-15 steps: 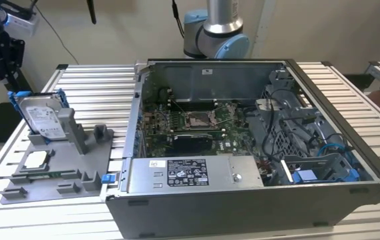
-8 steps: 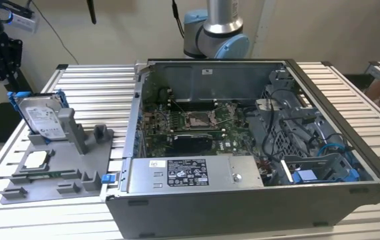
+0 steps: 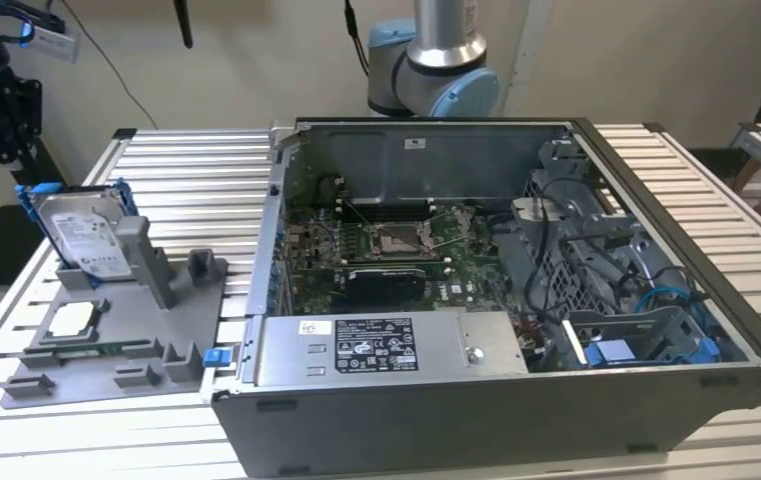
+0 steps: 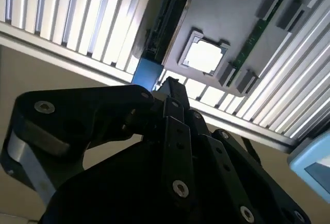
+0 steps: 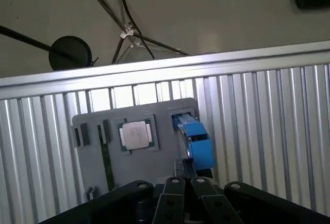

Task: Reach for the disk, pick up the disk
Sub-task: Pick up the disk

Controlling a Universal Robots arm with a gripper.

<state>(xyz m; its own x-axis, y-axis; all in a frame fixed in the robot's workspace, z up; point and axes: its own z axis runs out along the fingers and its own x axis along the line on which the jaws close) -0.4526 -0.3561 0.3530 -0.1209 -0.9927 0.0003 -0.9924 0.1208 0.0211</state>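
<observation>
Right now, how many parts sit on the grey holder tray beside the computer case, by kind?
disk: 1
square silver chip: 1
green memory stick: 1
Total: 3
</observation>
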